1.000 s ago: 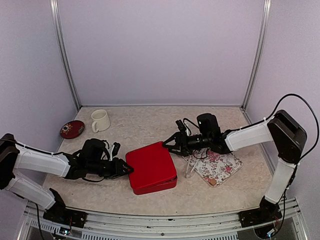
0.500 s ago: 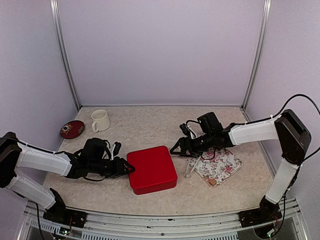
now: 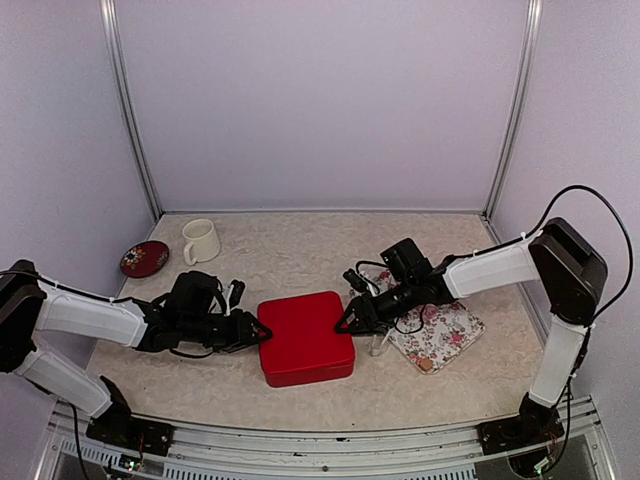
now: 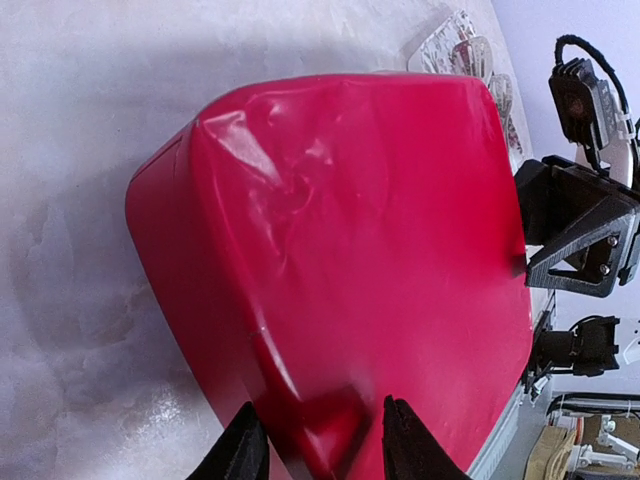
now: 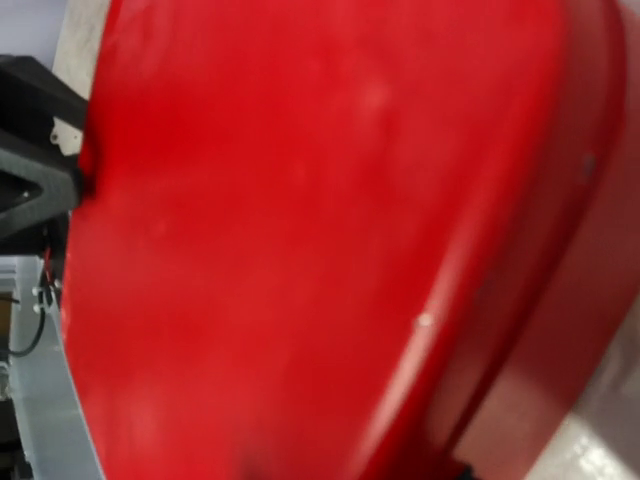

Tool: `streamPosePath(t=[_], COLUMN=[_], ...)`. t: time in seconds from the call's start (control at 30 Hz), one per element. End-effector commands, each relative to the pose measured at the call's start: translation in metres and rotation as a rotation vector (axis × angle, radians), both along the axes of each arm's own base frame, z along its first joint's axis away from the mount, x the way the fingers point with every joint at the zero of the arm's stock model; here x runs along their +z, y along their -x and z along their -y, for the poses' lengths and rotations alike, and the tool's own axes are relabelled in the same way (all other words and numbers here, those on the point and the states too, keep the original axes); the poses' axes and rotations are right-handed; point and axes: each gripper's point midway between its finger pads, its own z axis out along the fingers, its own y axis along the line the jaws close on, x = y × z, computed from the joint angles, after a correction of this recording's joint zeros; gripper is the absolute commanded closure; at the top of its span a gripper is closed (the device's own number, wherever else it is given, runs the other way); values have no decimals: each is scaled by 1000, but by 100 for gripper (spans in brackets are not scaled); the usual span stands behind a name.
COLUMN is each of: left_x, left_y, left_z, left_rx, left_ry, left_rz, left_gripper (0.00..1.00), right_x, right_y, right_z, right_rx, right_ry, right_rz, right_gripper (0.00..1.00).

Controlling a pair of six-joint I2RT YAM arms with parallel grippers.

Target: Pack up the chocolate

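Note:
The red box [image 3: 305, 338] lies shut at the middle front, its lid flat on top. It fills the left wrist view [image 4: 350, 250] and the right wrist view [image 5: 300, 230]. My left gripper [image 3: 260, 337] is at the box's left edge, and its fingers stand apart astride that edge of the lid [image 4: 322, 450]. My right gripper [image 3: 342, 325] touches the lid's right edge, and its own fingers are hidden in the right wrist view. One small tan piece, perhaps chocolate [image 3: 426, 365], lies on the floral tray [image 3: 440, 335]. The other chocolate is hidden.
A white mug [image 3: 200, 240] and a dark red saucer [image 3: 144, 258] stand at the back left. A clear plastic piece [image 3: 377, 345] lies between the box and the floral tray. Side walls and metal posts close in the table.
The lid was tilted up in my right gripper; it now lies flat on the box. My right gripper moved down to the lid's right edge. My left gripper stayed at the left edge.

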Motion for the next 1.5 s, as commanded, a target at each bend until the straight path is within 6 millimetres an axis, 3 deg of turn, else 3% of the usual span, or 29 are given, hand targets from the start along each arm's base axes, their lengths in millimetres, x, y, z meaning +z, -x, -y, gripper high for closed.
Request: streamPosePath(t=[0.0, 0.13, 0.23, 0.37, 0.57, 0.8, 1.0, 1.23, 1.37, 1.47], left_x=[13, 11, 10, 9, 8, 15, 31, 57, 78, 84], left_y=[-5, -3, -4, -5, -6, -12, -31, -46, -54, -54], left_z=[9, 9, 5, 3, 0, -10, -25, -43, -49, -41], left_rx=[-26, -40, -39, -41, -41, -22, 20, 50, 55, 15], left_ry=[10, -5, -28, -44, -70, -79, -106, -230, -278, -297], left_rz=[40, 40, 46, 51, 63, 82, 127, 224, 283, 303], left_gripper=[61, 62, 61, 55, 50, 46, 34, 32, 39, 50], right_x=[4, 13, 13, -8, -40, -43, -20, 38, 55, 77], right_y=[22, 24, 27, 27, 25, 21, 11, -26, -58, -63], right_z=[-15, -20, -19, -10, 7, 7, 2, 9, 26, 14], right_rx=[70, 70, 63, 36, 5, -6, -16, -84, -126, -95], right_ry=[-66, -114, -116, -46, 46, 54, 31, 27, 138, 122], right_rz=[-62, -83, -93, -80, -50, -48, 1, 203, 397, 476], right_gripper=[51, 64, 67, 74, 76, 79, 62, 36, 37, 48])
